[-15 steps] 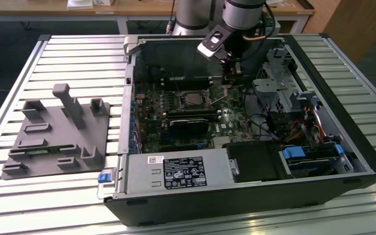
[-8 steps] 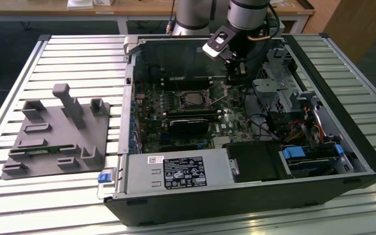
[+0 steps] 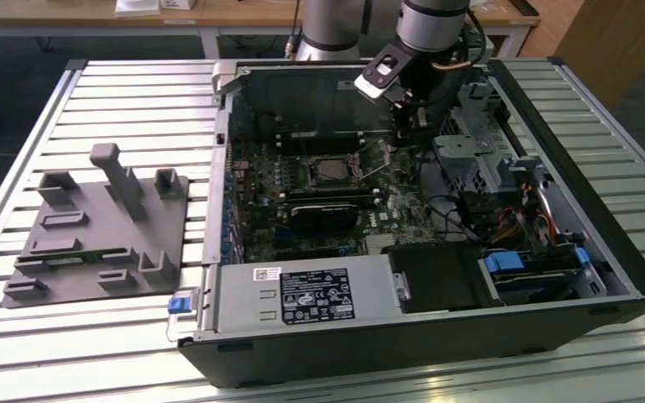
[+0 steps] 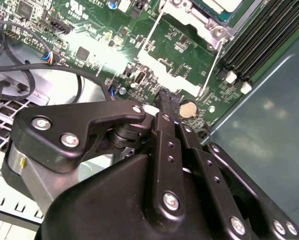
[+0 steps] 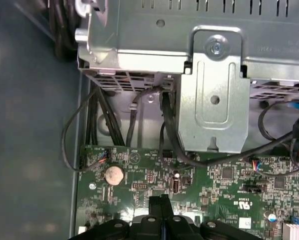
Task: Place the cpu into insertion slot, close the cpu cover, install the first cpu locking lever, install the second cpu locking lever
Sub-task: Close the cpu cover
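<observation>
Hovers low over the motherboard (image 5: 229, 192) beside the coin cell (image 5: 114, 175), gripper (image 5: 157, 202) jaws clenched tip to tip, grasping nothing visible. Finds the cpu (image 4: 222, 4) seated in the insertion slot (image 3: 305, 171), toward the exterior view's left of the jaws, with thin wire levers (image 4: 213, 62) standing between.

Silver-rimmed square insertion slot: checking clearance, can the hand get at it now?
Probably yes: the hand hangs beside the silver-rimmed square insertion slot, nothing above it; thin wire levers stand alongside.
</observation>
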`<state>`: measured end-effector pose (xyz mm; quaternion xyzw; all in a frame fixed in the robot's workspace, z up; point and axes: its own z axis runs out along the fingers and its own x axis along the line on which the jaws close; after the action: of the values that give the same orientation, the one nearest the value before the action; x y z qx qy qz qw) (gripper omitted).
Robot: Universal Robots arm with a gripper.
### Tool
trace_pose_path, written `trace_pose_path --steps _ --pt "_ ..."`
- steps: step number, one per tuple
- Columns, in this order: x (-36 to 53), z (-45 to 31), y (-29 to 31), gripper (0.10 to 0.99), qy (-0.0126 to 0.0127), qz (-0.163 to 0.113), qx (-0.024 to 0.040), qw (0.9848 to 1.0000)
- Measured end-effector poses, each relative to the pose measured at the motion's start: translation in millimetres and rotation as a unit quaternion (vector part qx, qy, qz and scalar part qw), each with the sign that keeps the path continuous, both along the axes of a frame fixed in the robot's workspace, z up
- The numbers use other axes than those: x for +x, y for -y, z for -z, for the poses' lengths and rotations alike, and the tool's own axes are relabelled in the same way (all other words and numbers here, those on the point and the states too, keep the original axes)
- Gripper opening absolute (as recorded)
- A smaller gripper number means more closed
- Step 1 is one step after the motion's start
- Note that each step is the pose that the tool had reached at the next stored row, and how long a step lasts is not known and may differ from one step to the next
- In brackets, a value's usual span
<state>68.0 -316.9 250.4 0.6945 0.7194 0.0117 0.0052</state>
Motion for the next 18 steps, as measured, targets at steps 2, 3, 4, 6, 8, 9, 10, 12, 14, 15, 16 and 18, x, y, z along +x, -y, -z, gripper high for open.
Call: trace_pose_path --steps 2,3,4,6,8,9,10,12,14,15,16,18 --pt "1.5 1.9 0.0 0.106 -0.0003 0.002 -0.0007 1.0000" --pt "1.9 3.4 0.0 0.106 -0.0006 0.002 -0.0008 1.0000" --pt "2.1 4.7 0.0 0.106 -0.0010 0.003 -0.0009 1.0000" --pt "2.9 10.2 0.0 0.106 -0.0017 0.006 -0.0011 1.0000" --pt "2.9 11.0 0.0 0.106 -0.0018 0.006 -0.0011 1.0000" --pt "2.6 11.4 0.0 0.106 -0.0018 0.006 -0.0011 1.0000" --pt "2.0 11.7 0.0 0.106 -0.0018 0.006 -0.0012 1.0000" --pt "-1.3 12.0 0.0 0.106 -0.0019 0.006 -0.0011 1.0000" --pt "-6.5 12.0 0.0 0.106 -0.0018 0.006 -0.0011 1.0000" --pt "-9.3 12.0 0.0 0.106 -0.0018 0.006 -0.0011 1.0000" --pt "-12.2 12.0 0.0 0.106 -0.0018 0.006 -0.0011 1.0000" --pt "-17.3 11.6 0.1 0.106 -0.0018 0.006 -0.0012 1.0000"
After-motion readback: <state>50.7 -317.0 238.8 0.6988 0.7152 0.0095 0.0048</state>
